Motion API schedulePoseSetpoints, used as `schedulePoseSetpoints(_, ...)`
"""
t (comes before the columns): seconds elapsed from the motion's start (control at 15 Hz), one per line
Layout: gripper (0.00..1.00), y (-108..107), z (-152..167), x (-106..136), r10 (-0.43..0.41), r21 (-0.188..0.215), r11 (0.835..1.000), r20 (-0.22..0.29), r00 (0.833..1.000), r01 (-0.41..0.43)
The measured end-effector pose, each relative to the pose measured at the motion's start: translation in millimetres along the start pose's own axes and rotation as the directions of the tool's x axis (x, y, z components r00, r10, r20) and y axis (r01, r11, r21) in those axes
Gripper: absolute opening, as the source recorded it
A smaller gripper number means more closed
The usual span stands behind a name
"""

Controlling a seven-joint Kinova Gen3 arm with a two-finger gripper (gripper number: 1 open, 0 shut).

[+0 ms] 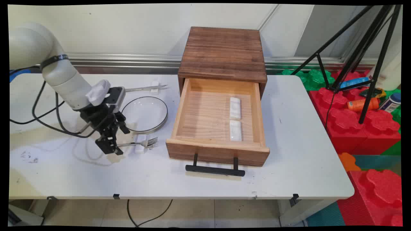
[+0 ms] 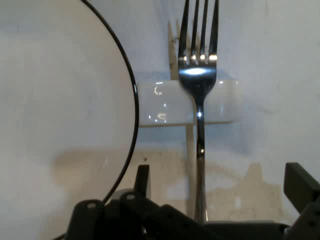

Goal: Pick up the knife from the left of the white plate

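Centrally on the white table (image 1: pixel 305 154) stands a wooden box (image 1: pixel 223 53) with its drawer (image 1: pixel 218 128) pulled out toward the near side, two white rests (image 1: pixel 235 120) lying end to end inside it. Left of the drawer sits a black-rimmed white plate (image 1: pixel 145 114), with a knife on a rest at its far side. Just near the plate, the gripper (image 1: pixel 110 149) hangs low with its fingers (image 2: pixel 300 185) spread wide either side of the handle of a fork (image 2: pixel 199 100), whose neck lies across a small white rest (image 2: pixel 170 102).
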Motion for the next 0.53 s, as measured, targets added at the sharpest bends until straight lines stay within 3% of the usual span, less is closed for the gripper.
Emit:
schedulePoseSetpoints(0.33,1.00,5.8,-20.7,-11.2,0.009,0.009,1.000,-0.010,1.000,-0.009)
schedulePoseSetpoints(0.53,1.00,8.8,-49.6,-22.5,0.014,0.025,1.000,-0.026,1.000,-0.013)
